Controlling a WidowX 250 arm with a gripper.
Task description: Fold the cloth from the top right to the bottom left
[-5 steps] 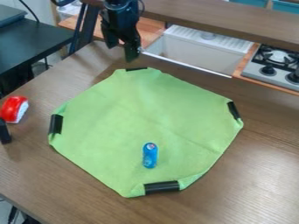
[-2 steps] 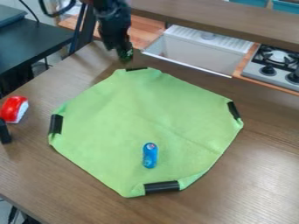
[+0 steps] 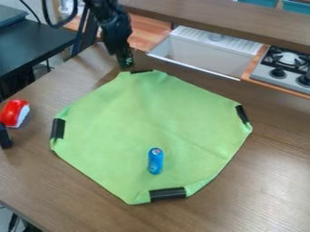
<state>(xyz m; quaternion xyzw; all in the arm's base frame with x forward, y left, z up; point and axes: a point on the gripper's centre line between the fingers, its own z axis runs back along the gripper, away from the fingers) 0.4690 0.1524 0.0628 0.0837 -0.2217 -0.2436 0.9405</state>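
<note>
The black gripper (image 3: 124,61) hangs at the upper left of the view, just above and beside the cloth's top corner; whether it touches the cloth I cannot tell. The green cloth (image 3: 139,118) lies spread on the brown table, with black clips or bands at its top, left, right and bottom corners, each corner turned in. A small blue can (image 3: 156,161) rests on the lower middle part of the cloth.
On the wooden table (image 3: 266,190), a red and white object (image 3: 14,113) sits at the left edge with a black object (image 3: 5,137) below it. Behind are a white sink (image 3: 203,52), a stove (image 3: 284,68) and a raised wooden ledge (image 3: 224,22).
The gripper has moved left and slightly down, toward the cloth's top corner. The cloth and the blue can have stayed where they were.
</note>
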